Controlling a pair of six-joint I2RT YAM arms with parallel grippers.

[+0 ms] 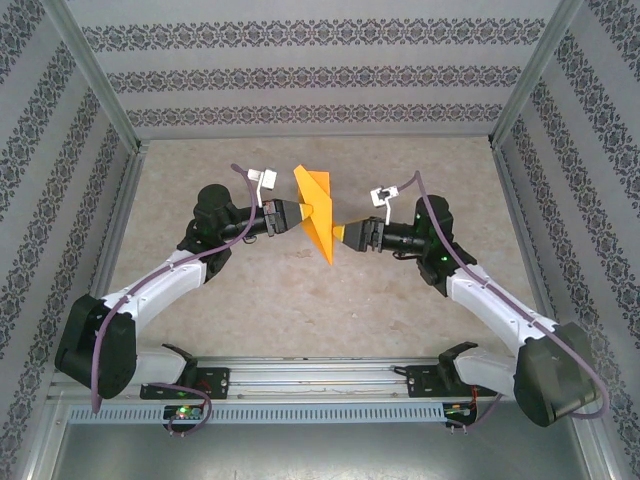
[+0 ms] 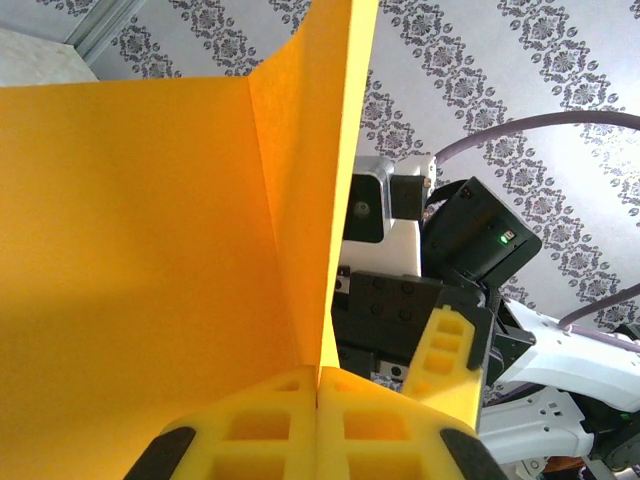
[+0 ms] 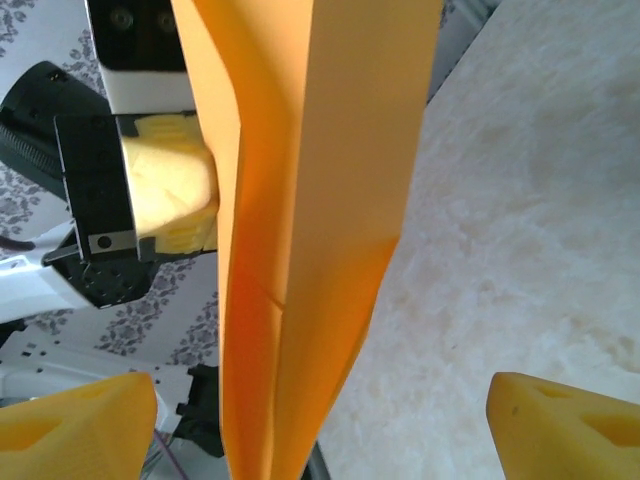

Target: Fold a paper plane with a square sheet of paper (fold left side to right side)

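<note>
In the top view, two arms, the left arm (image 1: pixel 150 290) and the right arm (image 1: pixel 490 300), reached toward each other over the bench (image 1: pixel 300 310). Between their two pairs of jaws stood one orange sheet of paper (image 1: pixel 318 212). It was creased and held on edge, with a point hanging downward. The left jaws met its left face. The right jaws sat at its lower right edge, though from this view I could not tell how wide they stood. Patterned wall panels (image 1: pixel 320 75) enclosed the bench on three sides.

In the left wrist view, the left jaws' two yellow fingers (image 2: pixel 250 430) were pressed together, with the sheet's lower edge pinched in the seam between them. The sheet rose straight up from the jaws. One broad face spread to their left, and one narrower flap turned up along a crease directly above them. Past that flap, to the right of the jaws, showed one yellow finger (image 2: pixel 447 360) of the right jaws, set on a black and white body.

In the right wrist view, the right jaws' two yellow fingers (image 3: pixel 70 425) sat in the lower corners, wide apart. The sheet ran as a narrow folded strip through the gap between them and touched neither finger where I could see. One yellow pad (image 3: pixel 170 190) of the left jaws pressed against the sheet's left face, above the right jaws. The bench surface lay beyond, to their right.
</note>
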